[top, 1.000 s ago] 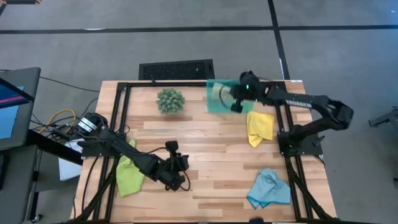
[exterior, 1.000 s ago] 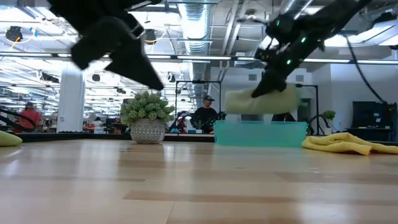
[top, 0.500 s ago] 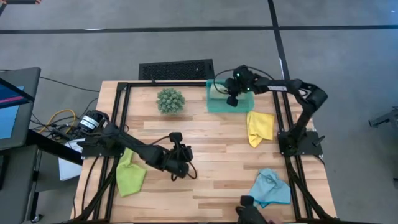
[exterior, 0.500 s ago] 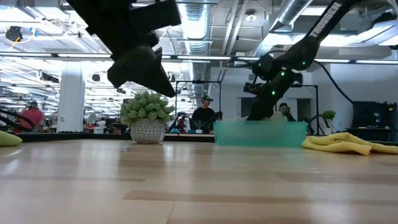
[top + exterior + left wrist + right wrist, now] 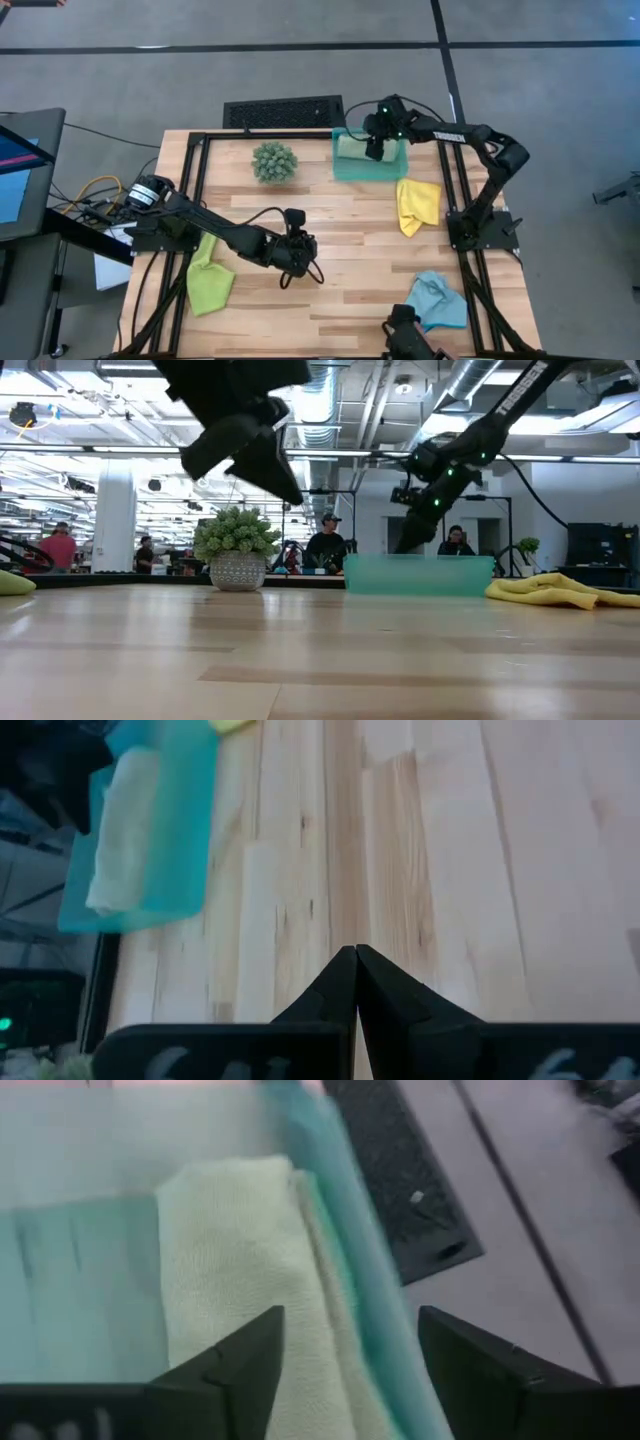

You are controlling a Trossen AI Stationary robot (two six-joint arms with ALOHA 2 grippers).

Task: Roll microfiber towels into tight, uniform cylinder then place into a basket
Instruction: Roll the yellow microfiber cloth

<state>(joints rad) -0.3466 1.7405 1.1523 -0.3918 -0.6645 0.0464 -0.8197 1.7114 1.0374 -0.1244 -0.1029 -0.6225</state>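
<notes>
Sage towel [image 5: 240, 1270] rolled, lying in basket [image 5: 345, 170] along far wall. Right gripper [image 5: 345, 1350] spread above it, empty. Left gripper [image 5: 356, 982] pinched closed mid-table. Lift straight up; avoid snagging roll.

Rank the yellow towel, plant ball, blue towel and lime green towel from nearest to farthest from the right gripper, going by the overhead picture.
From the right gripper, above the basket:
1. Yellow towel, just below it on the table's right side.
2. Plant ball, left of the basket.
3. Blue towel, near right corner.
4. Lime green towel, near left edge.
</notes>
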